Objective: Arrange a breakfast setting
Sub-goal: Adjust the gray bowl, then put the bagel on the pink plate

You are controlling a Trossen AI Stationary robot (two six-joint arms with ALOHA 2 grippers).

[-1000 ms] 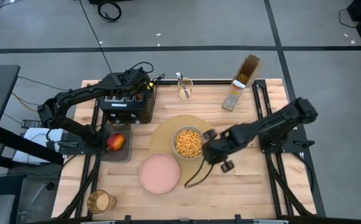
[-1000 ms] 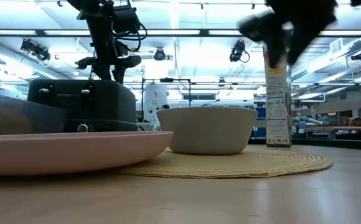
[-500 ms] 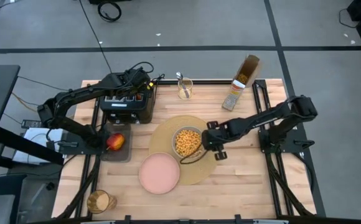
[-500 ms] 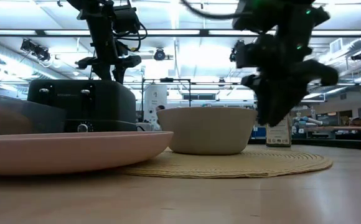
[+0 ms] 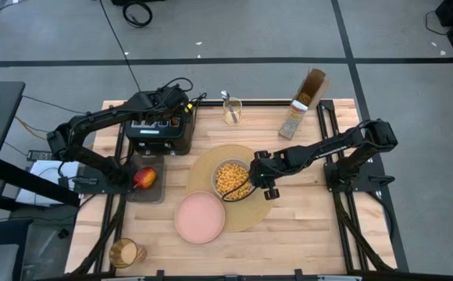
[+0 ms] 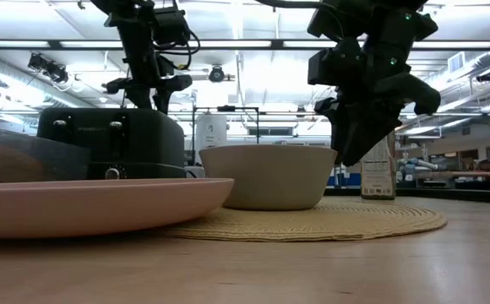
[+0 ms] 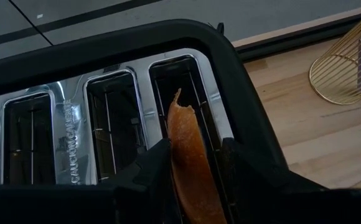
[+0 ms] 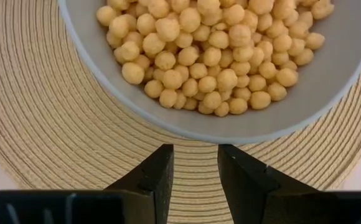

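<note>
The white bowl (image 5: 232, 178), full of round cereal, stands on the round tan placemat (image 5: 250, 215). My right gripper (image 8: 196, 149) is at the bowl's right side, fingers a narrow gap apart with nothing between them. The pink plate (image 5: 200, 217) lies with its right edge on the placemat. The red apple (image 5: 144, 178) lies on a dark tray. The amber glass (image 5: 125, 252) stands at the near left. The spoon (image 5: 226, 100) stands in a cup at the far edge. My left gripper (image 7: 196, 146) is over the black toaster (image 5: 160, 133), part open around a bread slice (image 7: 190, 155). My left gripper has the bread slice between its two parted fingers, not pinching it, from above, pointing down. The slice stands on edge in a toaster slot (image 7: 196, 81). My right gripper's fingertips (image 8: 162, 155) meet the bowl's outer wall (image 8: 199, 138) at its right side, slanting down from the table's right. The bowl stands upright on the placemat.
An open cereal box (image 5: 303, 105) stands at the far right. The cup with the spoon (image 5: 232, 112) is right of the toaster. Bare wood lies right of the placemat and along the near right edge (image 5: 304, 234).
My right gripper has come down and gone toward the table's left, reaching the bowl's right side. The bowl has slid a little toward the table's left on the placemat, staying upright.
</note>
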